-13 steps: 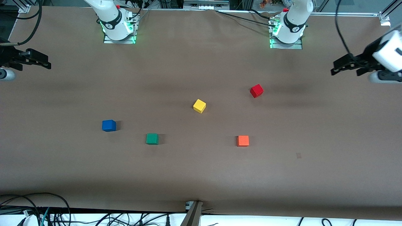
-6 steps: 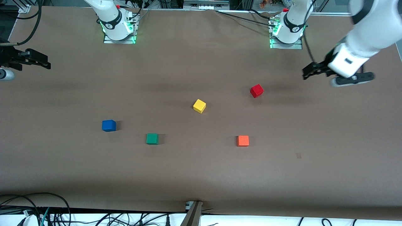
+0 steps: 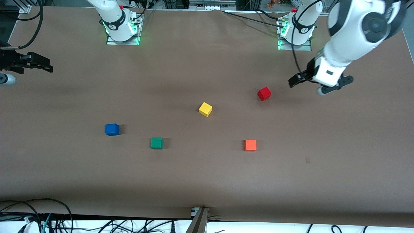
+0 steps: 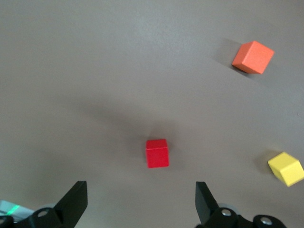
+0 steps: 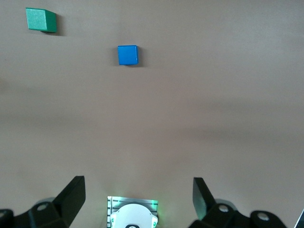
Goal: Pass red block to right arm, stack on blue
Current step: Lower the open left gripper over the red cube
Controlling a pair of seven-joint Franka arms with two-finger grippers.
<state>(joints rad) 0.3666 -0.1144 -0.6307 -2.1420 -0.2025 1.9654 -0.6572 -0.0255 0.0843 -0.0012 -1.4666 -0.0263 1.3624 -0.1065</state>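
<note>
1. Front view: five cubes lie scattered and well apart on the brown table, none stacked. The red block sits toward the left arm's end; from it the yellow cube lies at about eight o'clock and the orange cube at about seven. The blue is toward the right arm's end, with the green cube near it at about four o'clock. The left gripper hangs in the air at roughly two o'clock from the red block, near it but not touching, which I take for the approach to a first pick. The right gripper waits over the table's edge at its own end, presumably parked until the handover.

2. Left wrist view: the left gripper has its fingers spread wide and holds nothing. The red block lies flat on the table almost centred between them, so the line-up looks deliberate. The orange cube and the yellow cube are well clear of it.

3. Right wrist view: the right gripper is spread and empty too. The blue sits bare at about twelve o'clock, with the green cube at about ten.
</note>
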